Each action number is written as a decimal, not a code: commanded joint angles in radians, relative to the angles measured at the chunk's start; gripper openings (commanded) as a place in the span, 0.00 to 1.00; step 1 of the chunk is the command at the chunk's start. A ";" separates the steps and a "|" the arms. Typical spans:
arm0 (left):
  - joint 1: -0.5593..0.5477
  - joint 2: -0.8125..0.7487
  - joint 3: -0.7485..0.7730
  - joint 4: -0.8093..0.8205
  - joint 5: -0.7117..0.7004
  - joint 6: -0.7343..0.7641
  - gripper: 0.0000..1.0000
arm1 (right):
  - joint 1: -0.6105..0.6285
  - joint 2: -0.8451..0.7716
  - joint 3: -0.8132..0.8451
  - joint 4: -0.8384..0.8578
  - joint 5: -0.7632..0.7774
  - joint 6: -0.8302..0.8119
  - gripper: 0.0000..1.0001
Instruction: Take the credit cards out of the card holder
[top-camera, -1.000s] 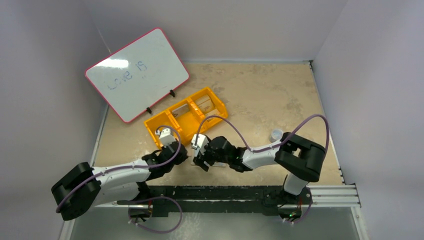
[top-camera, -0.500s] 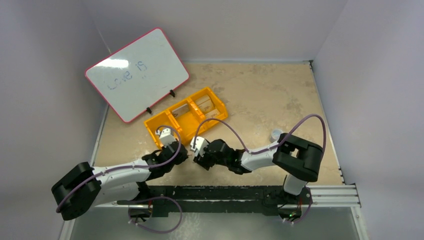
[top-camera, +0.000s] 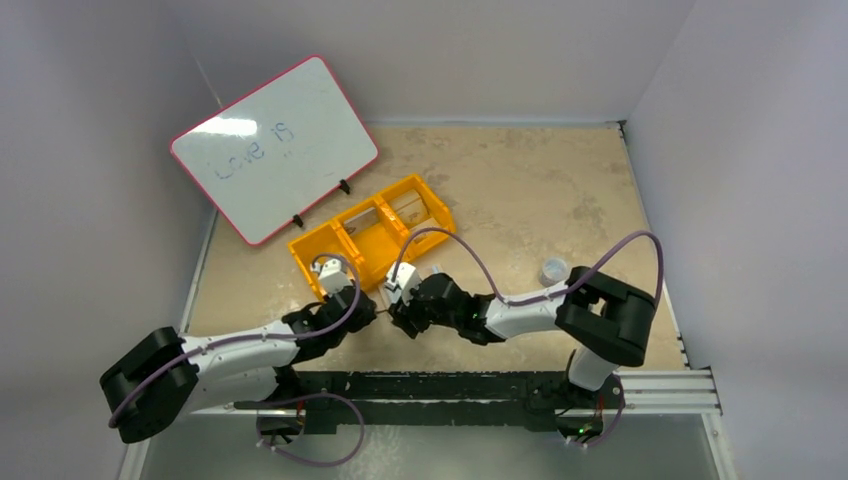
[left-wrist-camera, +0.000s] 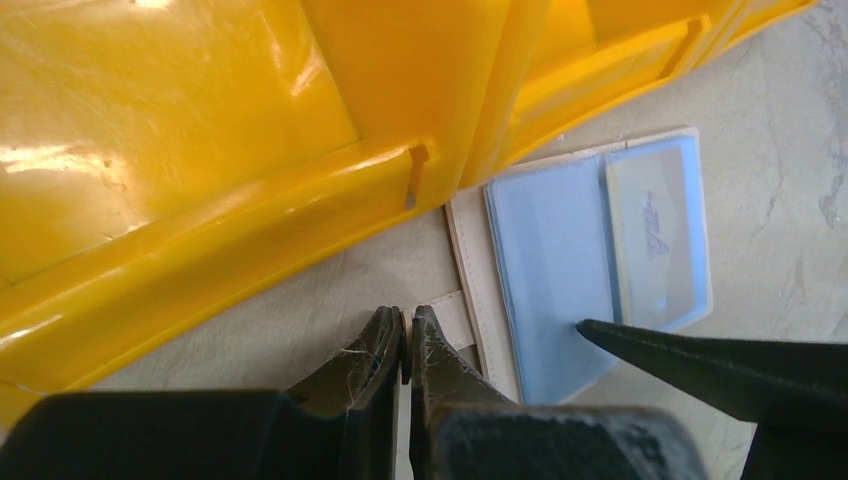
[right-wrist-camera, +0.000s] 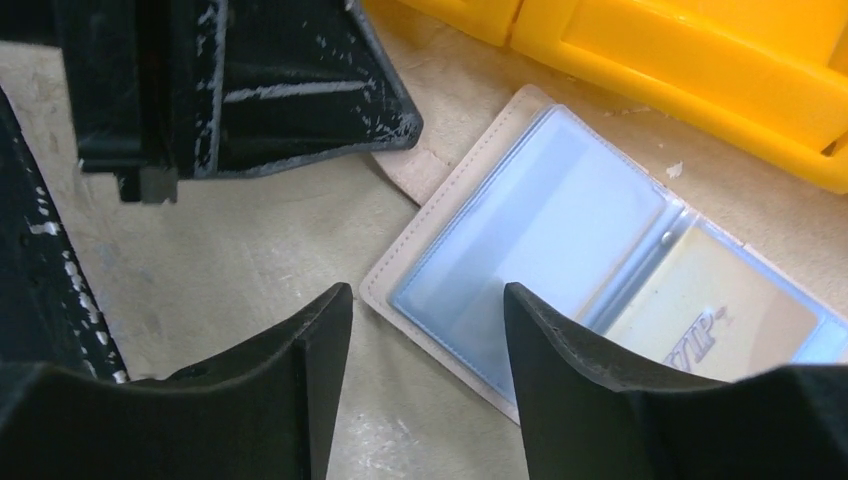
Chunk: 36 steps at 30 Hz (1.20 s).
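With the card holder lying open on the worktop just beside the yellow bin, left fingers shut at its tab and right fingers part-open and empty above it, I'd fear they drag the holder, not the tan card.

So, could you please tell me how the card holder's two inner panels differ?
The tab-side panel looks plain light blue, no card visible; the outer panel shows a tan credit card with lettering. The right pincer straddles the tab-side panel's edge; the outer panel lies beyond it. Both are tan-edged, open and face up.
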<state>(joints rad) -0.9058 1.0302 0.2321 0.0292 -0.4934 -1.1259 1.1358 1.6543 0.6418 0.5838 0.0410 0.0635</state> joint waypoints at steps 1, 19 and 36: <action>-0.033 -0.004 -0.014 -0.009 0.026 -0.021 0.00 | -0.006 -0.066 0.060 -0.060 0.033 0.180 0.63; -0.071 -0.023 -0.005 -0.036 -0.005 -0.044 0.00 | -0.084 0.091 0.269 -0.365 0.144 0.367 0.64; -0.069 -0.035 -0.005 -0.054 -0.014 -0.046 0.00 | -0.144 0.020 0.243 -0.386 0.133 0.359 0.28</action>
<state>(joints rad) -0.9703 1.0054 0.2310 -0.0086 -0.4938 -1.1675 1.0058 1.7130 0.8860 0.2146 0.1650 0.4255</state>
